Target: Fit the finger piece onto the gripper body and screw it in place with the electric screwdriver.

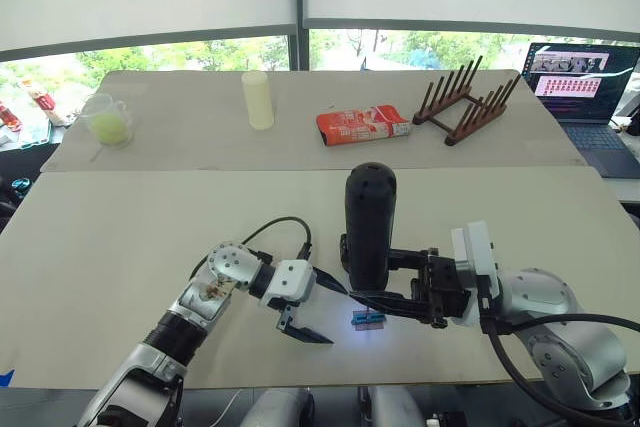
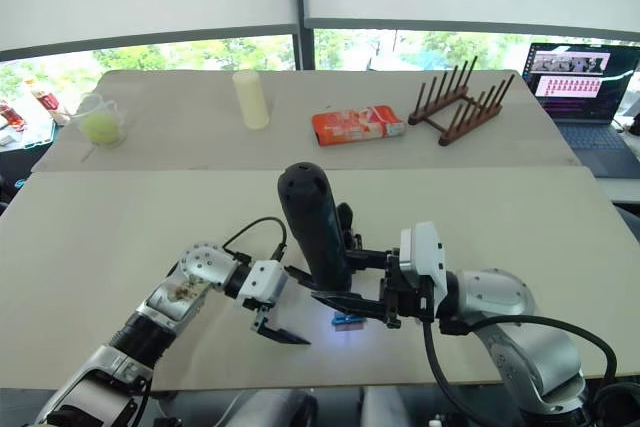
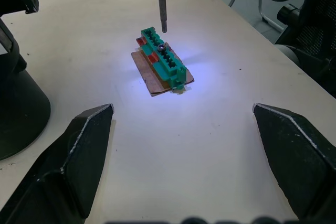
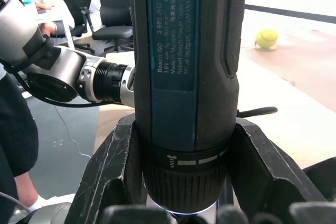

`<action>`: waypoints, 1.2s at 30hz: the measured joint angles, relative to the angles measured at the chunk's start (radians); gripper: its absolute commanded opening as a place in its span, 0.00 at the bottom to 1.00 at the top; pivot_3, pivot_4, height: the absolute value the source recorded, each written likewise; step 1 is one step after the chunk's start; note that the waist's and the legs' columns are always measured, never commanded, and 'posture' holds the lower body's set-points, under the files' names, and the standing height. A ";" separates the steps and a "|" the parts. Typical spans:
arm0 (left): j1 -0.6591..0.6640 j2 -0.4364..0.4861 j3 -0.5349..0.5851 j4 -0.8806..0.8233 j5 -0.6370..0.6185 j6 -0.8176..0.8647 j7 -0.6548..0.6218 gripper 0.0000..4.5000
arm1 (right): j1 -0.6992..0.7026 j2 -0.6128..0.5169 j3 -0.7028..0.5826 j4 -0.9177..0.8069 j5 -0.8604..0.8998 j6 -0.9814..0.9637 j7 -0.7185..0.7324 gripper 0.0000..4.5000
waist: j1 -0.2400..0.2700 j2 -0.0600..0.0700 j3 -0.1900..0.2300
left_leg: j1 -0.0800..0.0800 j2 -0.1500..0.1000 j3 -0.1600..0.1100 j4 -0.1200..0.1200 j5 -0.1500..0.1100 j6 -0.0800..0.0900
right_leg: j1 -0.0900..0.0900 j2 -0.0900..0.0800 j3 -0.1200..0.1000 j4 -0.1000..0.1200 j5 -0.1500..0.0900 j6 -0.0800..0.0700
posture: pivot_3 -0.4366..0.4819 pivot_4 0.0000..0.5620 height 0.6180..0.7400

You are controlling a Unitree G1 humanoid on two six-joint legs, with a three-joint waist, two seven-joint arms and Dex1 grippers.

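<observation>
We see the right gripper point(image 1: 385, 282) holding the electric screwdriver point(image 1: 370, 222) upright, its two fingers squeezed tight around the lower part of the thick black body. The thin metal bit point(image 3: 161, 1) points down at a small green block point(image 3: 164, 62) that lies on the table point(image 1: 120, 247), and the tip hangs just above the block in a patch of bluish light. The left gripper point(image 1: 312, 312) sits just beside this spot with its two fingers point(image 3: 79, 150) spread wide apart and holding nothing. The green block lies out in front of those open fingers, between them but not touching. The gripper body point(image 3: 21, 103) stands near the left gripper.
</observation>
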 measured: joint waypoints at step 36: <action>-0.019 -0.010 0.000 0.000 -0.001 0.003 0.020 1.00 | 0.028 0.007 0.024 0.057 -0.037 -0.067 0.022 0.42 | 0.000 0.000 0.000 | 0.000 0.000 0.000 0.000 0.000 0.000 | 0.000 0.000 0.000 0.000 0.000 0.000 | 0.48 0.27 1.00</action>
